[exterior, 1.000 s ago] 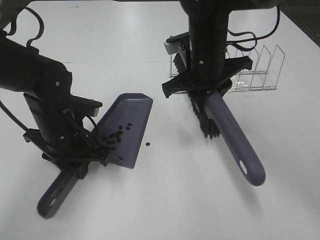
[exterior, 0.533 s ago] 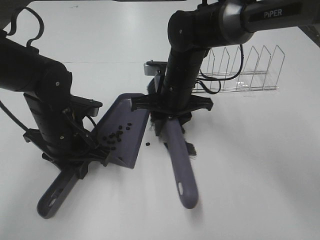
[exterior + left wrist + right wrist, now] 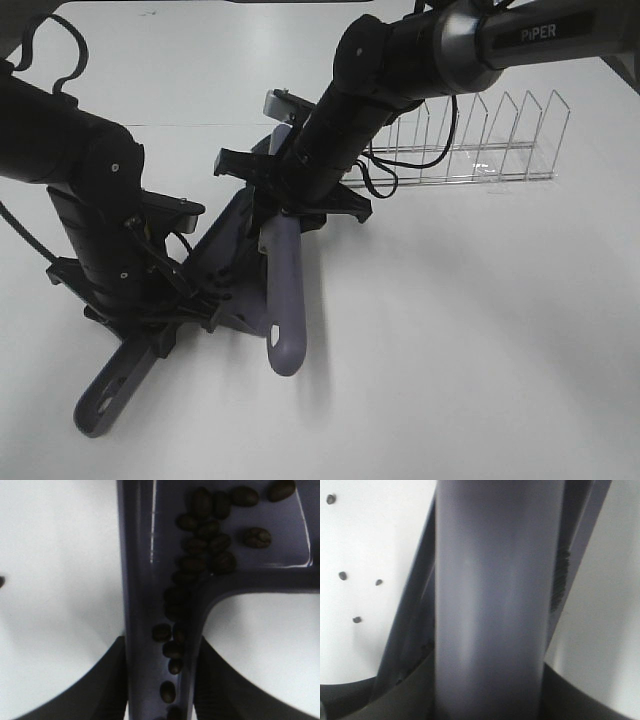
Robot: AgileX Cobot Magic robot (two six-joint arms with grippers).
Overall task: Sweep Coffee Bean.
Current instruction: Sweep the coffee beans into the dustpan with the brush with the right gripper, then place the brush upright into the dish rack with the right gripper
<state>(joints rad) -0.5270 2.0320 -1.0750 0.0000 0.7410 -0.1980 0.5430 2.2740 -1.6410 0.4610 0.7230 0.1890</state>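
Note:
The purple dustpan point(image 3: 228, 252) lies on the white table at left, and my left gripper point(image 3: 165, 325) is shut on its handle point(image 3: 155, 630). Many coffee beans point(image 3: 202, 542) sit in the pan and down the groove of the handle. My right gripper point(image 3: 287, 205) is shut on the purple brush point(image 3: 280, 290), which reaches across the pan's open edge. The brush handle point(image 3: 487, 605) fills the right wrist view, with black bristles point(image 3: 561, 580) beside it. Several loose coffee beans point(image 3: 342, 575) lie on the table next to the pan. In the high view the arm hides the bristles.
A clear wire rack point(image 3: 480, 140) stands at the back right, behind the right arm. The dustpan handle's free end point(image 3: 105, 400) points toward the front left of the table.
My right arm has swung the brush left, from beside the rack to the dustpan's open edge. The stray bean beside the pan no longer shows. The left arm and pan have not moved.

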